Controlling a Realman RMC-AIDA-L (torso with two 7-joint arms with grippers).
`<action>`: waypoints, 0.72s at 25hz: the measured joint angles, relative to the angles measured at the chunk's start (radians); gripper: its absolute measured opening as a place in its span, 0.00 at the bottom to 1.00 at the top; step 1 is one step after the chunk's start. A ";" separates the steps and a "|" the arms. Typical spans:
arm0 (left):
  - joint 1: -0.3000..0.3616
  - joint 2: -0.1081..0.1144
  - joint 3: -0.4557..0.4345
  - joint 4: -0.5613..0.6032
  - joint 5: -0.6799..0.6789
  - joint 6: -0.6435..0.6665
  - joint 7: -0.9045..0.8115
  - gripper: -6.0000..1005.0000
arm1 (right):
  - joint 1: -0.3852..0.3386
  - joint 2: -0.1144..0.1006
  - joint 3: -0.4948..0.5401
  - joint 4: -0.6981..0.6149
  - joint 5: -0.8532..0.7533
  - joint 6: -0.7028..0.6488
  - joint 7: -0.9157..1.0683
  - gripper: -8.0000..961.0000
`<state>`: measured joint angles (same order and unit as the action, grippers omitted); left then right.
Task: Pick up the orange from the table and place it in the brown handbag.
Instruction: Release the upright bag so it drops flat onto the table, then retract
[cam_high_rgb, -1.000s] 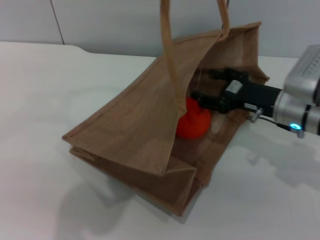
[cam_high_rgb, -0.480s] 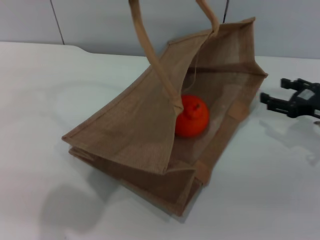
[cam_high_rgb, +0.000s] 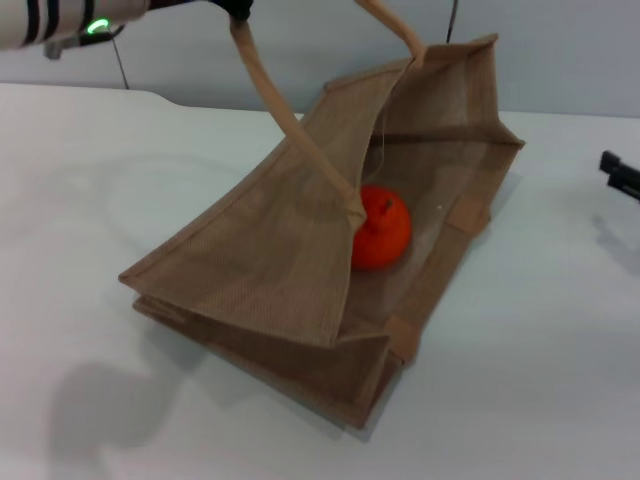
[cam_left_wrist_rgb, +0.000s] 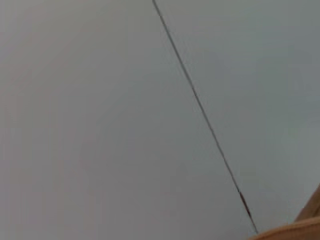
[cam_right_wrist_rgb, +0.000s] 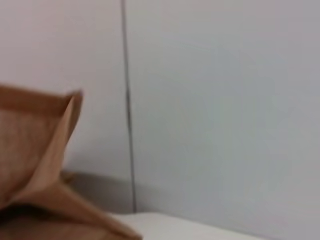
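The orange (cam_high_rgb: 382, 228) lies inside the brown handbag (cam_high_rgb: 270, 260), which rests on its side on the white table (cam_high_rgb: 90, 180) with its mouth gaping toward the back right. At the top edge, my left gripper (cam_high_rgb: 238, 8) is shut on one tan handle (cam_high_rgb: 290, 120) and holds it up, keeping the upper wall raised. A sliver of that handle (cam_left_wrist_rgb: 295, 231) shows in the left wrist view. Only the black fingertips of my right gripper (cam_high_rgb: 622, 176) show at the far right edge, open and empty, well away from the bag. A corner of the handbag (cam_right_wrist_rgb: 35, 150) appears in the right wrist view.
A grey panelled wall (cam_high_rgb: 200, 50) runs behind the table. The second handle (cam_high_rgb: 395, 30) arches above the bag's mouth. Bare tabletop surrounds the bag on the left, front and right.
My right gripper drew back to the right edge of view. The left arm has swung the handle leftward, and the orange stays in the bag.
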<state>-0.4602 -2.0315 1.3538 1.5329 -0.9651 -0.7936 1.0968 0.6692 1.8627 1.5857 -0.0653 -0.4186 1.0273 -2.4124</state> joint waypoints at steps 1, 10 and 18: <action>0.001 0.000 -0.002 -0.027 -0.042 0.013 0.030 0.12 | -0.003 0.002 0.011 0.002 0.000 0.000 -0.006 0.84; -0.021 -0.002 -0.003 -0.132 -0.180 0.048 0.121 0.13 | 0.012 0.016 0.021 0.006 0.001 -0.011 -0.019 0.84; -0.046 0.003 -0.010 -0.217 -0.417 0.028 0.310 0.49 | 0.019 0.022 0.019 0.007 -0.004 -0.012 -0.016 0.84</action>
<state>-0.5067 -2.0281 1.3440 1.3155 -1.3825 -0.7653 1.4069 0.6881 1.8850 1.6043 -0.0579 -0.4225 1.0154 -2.4286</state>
